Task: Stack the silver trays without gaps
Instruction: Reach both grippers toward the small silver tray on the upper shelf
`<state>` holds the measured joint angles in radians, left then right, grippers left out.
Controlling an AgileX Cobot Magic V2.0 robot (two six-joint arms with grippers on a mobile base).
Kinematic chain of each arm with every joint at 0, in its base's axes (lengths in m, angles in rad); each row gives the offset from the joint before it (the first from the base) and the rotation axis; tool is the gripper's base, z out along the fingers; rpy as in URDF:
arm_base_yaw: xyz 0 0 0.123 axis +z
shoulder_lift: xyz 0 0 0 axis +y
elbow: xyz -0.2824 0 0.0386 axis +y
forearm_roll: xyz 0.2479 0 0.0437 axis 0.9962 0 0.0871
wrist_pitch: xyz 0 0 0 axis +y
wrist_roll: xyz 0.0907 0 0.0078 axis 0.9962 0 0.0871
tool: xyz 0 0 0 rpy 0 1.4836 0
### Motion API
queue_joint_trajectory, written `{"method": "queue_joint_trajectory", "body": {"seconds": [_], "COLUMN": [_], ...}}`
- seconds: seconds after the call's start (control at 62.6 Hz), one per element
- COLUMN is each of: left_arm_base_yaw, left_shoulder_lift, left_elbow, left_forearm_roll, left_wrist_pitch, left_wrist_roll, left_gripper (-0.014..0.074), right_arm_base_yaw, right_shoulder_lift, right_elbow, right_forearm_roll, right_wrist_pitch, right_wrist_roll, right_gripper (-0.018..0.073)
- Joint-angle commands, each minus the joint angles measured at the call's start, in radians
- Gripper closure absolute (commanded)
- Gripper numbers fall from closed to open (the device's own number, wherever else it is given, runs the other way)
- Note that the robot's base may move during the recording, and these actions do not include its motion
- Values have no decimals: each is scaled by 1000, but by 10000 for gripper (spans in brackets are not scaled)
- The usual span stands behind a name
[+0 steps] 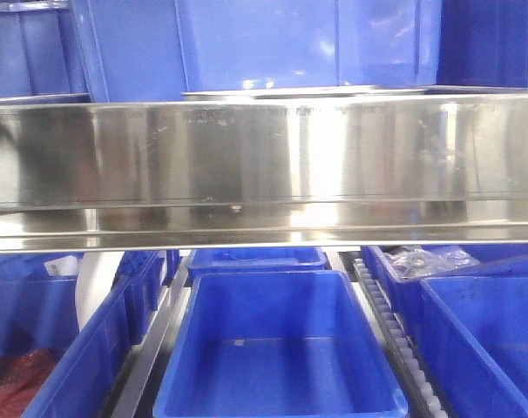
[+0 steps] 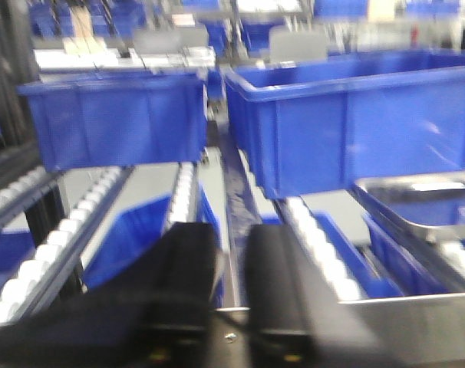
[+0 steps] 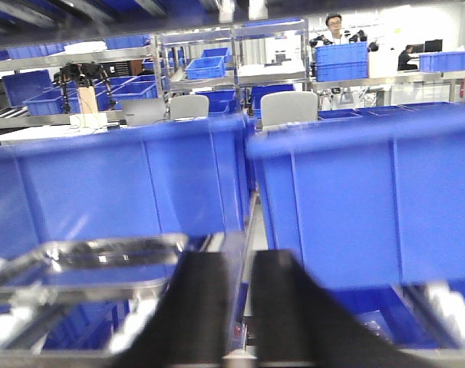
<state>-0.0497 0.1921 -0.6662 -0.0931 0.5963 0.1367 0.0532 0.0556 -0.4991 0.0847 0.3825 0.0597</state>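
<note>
Left claw (image 2: 232,295): black fingers slightly apart, empty. To its right, shallow shiny steel tray (image 2: 420,201) on roller shelf (image 2: 317,245), behind mirror-like steel rail (image 1: 264,165). Single or stacked: cannot tell. Right claw (image 3: 244,307): slightly apart, empty. Stacking likely unfinished. Deep blue plastic bins (image 3: 355,207) close behind, room tight.

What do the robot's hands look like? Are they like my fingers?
Not much like yours. Each one is a pair of broad, flat black fingers with blunt tips. The left gripper looks blurry and a small pale screw on the steel rail shows between its fingers. The right gripper has the same black pair, widening toward the bottom. No cables, markings or arms show.
</note>
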Motion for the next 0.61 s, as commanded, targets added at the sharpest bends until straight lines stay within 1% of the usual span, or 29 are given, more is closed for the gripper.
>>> {"method": "queue_joint_trajectory", "body": {"seconds": [0.0, 0.048, 0.112, 0.128, 0.16, 0.208, 0.288, 0.368, 0.416, 0.496, 0.592], "left_arm_base_yaw": [-6, -6, -6, -6, -11, -28, -78, -150, -217, -339, -439], "left_shoulder_lift": [120, 176, 256, 271, 314, 356, 434, 507, 567, 676, 788], "left_elbow": [-121, -178, -232, -242, -267, -296, -341, -388, -427, -504, -599], "left_forearm_roll": [-81, -136, -193, -203, -253, -290, -322, -359, -373, -363, -328], "left_wrist_pitch": [6, 40, 71, 74, 71, 71, 86, 113, 139, 172, 178], "left_wrist_roll": [31, 61, 106, 120, 136, 169, 229, 295, 338, 339, 336], "left_gripper": [305, 229, 176, 171, 173, 173, 173, 173, 173, 174, 174], "right_arm_base_yaw": [0, 0, 0, 0, 0, 2, 28, 76, 117, 193, 265], "right_shoulder_lift": [102, 149, 208, 222, 269, 315, 388, 459, 505, 617, 740], "right_elbow": [-114, -154, -190, -196, -215, -243, -294, -348, -391, -474, -573], "right_forearm_roll": [1, 1, -1, -4, -4, -2, 18, 31, 31, 31, 31], "right_wrist_pitch": [-26, -27, -26, -26, -25, -24, -24, -11, 21, 95, 171], "right_wrist_roll": [0, -1, -6, -9, -18, -22, -22, -22, -25, -42, -45], "right_gripper": [71, -7, -81, -83, -71, -66, -66, -66, -66, -66, -66]}}
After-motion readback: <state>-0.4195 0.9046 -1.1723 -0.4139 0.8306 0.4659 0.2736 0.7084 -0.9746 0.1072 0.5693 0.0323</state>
